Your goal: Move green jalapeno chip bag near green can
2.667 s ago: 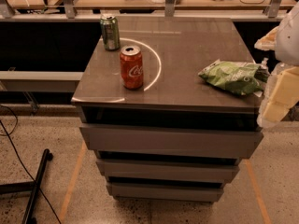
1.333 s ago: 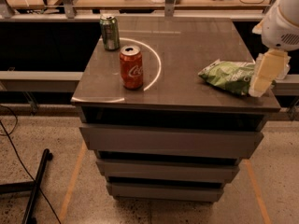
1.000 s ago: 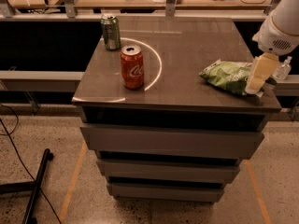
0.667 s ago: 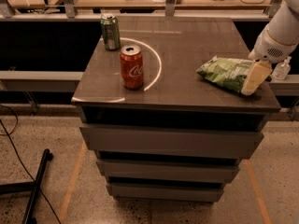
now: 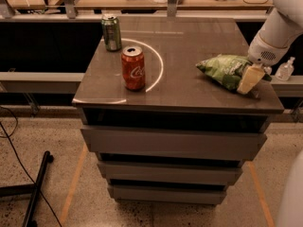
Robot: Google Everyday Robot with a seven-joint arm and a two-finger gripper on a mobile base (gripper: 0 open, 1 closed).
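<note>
The green jalapeno chip bag point(image 5: 226, 70) lies crumpled on the right side of the dark tabletop point(image 5: 189, 41). My gripper point(image 5: 247, 84) comes down from the upper right on the white arm and sits on the bag's right end, close to the table's right edge. It covers that end of the bag. The green can point(image 5: 111, 32) stands upright at the table's back left, well apart from the bag and from the gripper.
A red Coca-Cola can point(image 5: 133, 68) stands upright left of centre, in front of the green can, inside a white arc on the tabletop. The table is a drawer cabinet with a front edge point(image 5: 175, 105). A clear bottle point(image 5: 285, 70) stands beyond the right edge.
The gripper has moved from off the table's right side down and inward onto the bag's right end. The bag has shifted slightly. Both cans have stayed put.
</note>
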